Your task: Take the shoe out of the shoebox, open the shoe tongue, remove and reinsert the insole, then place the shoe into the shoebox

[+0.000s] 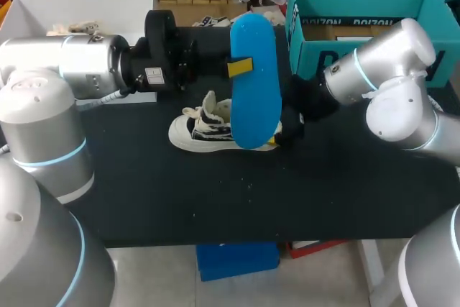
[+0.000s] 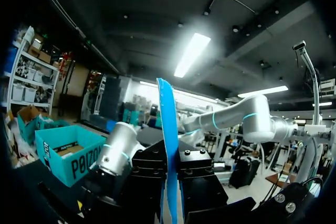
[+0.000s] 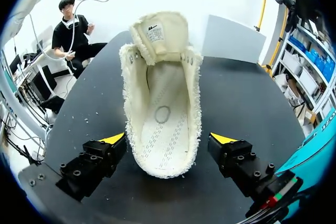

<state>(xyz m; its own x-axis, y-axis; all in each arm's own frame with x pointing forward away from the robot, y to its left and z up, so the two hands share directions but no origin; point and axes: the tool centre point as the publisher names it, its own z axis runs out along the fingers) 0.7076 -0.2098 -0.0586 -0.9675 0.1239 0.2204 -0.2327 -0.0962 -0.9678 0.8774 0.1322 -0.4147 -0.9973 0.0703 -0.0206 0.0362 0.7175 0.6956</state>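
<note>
Shoe [image 1: 208,129] sits on black table [image 1: 215,206], tongue flipped forward, inside bare. Canvas upper looks soft and light, rubber sole stiffer. Heel rim is the likely firm hold. Right gripper [image 3: 168,140] spread wide, fingers flanking heel, apparently not touching. Just behind, left gripper [image 2: 170,182] clenched on blue insole [image 1: 255,77], upright above shoe. Thin foam, probably bendy, so mid-length pinch suits it. Teal shoebox [image 1: 359,26] at far right corner.
</note>
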